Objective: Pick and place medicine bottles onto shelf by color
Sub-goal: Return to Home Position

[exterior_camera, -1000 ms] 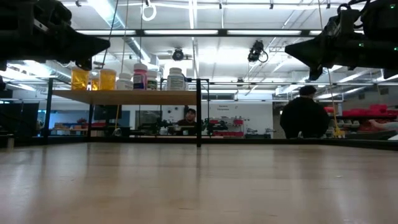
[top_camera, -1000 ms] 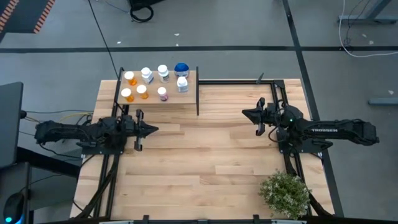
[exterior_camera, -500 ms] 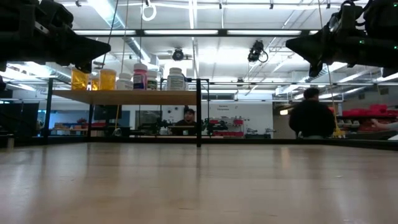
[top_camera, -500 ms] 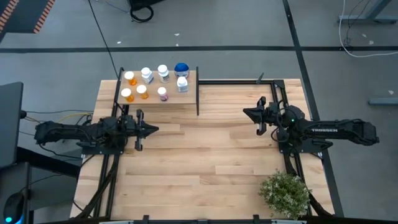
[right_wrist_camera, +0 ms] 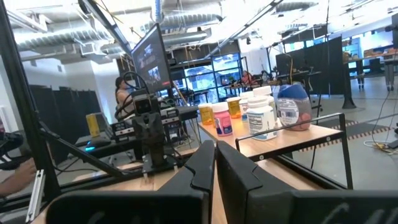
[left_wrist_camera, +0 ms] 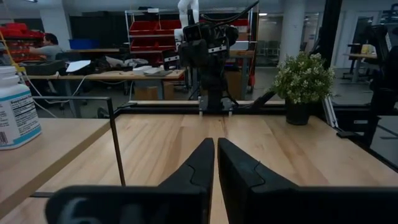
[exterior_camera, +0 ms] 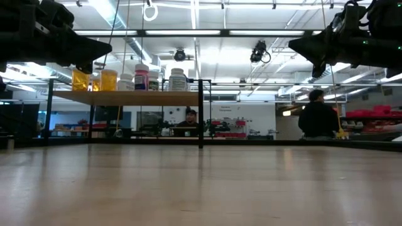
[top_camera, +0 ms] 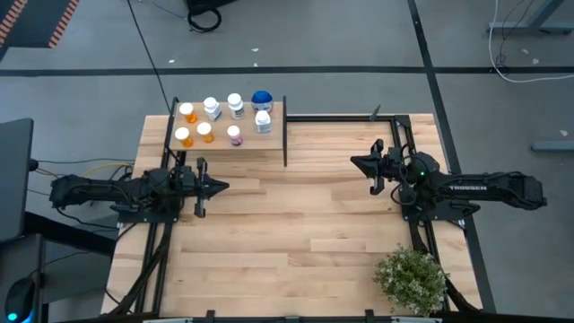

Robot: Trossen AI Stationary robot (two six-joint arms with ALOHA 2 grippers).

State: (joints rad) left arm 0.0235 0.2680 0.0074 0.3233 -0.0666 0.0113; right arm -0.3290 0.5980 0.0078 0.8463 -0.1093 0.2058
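The medicine bottles (top_camera: 224, 119) stand on their bases on the shelf (top_camera: 273, 144) at the table's far left: orange ones on the left, a pink one and white ones in the middle, a blue-topped one (top_camera: 262, 98) at the far right corner. In the low view the bottles (exterior_camera: 141, 76) line the shelf board (exterior_camera: 125, 97). My left gripper (top_camera: 224, 187) hovers shut above the table's left side, near of the shelf. My right gripper (top_camera: 353, 163) hovers shut over the right side. Both hold nothing; shut fingertips show in the left wrist view (left_wrist_camera: 215, 146) and right wrist view (right_wrist_camera: 215, 149).
A green potted plant (top_camera: 411, 278) stands at the table's near right corner. A black frame (top_camera: 395, 135) runs along the right and far edges. Bare planks (top_camera: 287, 224) lie between the two arms. A person (exterior_camera: 319, 119) stands in the room behind.
Both arms have kept still. Only the person in the room behind has walked to the right in the low view.
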